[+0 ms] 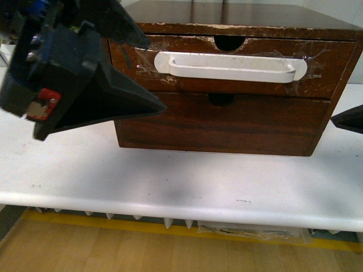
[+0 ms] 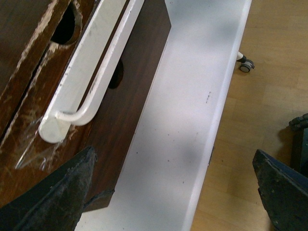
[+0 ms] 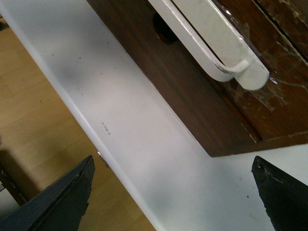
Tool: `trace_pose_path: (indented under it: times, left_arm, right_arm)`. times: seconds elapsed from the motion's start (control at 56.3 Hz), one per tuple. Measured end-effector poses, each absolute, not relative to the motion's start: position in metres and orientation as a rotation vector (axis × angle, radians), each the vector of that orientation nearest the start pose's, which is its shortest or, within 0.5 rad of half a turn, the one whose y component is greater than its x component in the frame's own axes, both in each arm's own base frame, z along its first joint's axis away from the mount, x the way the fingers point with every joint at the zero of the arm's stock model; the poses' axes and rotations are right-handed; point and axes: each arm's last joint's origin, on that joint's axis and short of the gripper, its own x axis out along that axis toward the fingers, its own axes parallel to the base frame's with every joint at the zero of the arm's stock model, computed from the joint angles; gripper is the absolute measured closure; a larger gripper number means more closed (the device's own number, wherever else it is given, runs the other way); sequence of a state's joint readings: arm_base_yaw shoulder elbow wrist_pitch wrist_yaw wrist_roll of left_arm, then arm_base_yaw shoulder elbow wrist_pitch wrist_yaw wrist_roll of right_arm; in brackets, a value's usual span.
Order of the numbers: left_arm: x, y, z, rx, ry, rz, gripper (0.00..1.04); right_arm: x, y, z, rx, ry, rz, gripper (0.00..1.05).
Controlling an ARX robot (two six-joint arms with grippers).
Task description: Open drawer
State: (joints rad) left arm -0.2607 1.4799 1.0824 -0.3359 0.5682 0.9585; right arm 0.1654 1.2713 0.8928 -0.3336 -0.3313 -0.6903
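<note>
We saw a lab-like test room: a white table [image 1: 170, 187], yellow floor tape [image 1: 170, 228] and a caster [image 2: 246, 65].

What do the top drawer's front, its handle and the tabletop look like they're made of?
The drawer looks like dark brown wood with a slight sheen and visible grain; pale chips along its top edge suggest a veneer or stain. The handle is smooth, white, moulded, probably plastic, held by clear tape that wrinkles and glints. The table is matte white, perhaps laminate; cannot tell.
</note>
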Motion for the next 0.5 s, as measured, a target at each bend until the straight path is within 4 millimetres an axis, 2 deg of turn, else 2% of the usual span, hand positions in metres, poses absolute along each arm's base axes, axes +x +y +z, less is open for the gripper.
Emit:
trace_pose_path:
  times: [0.266,0.497]
  left_arm:
    - [0.323,-0.124,0.27,0.773,0.327,-1.137,0.06]
    - [0.337,-0.142,0.274,0.83,0.333,-1.151,0.06]
  right_arm:
    - [0.285,0.071,0.259,-0.64,0.558,0.771,0.09]
    - [0.289,0.074,0.261,-0.649,0.564,0.801,0.09]
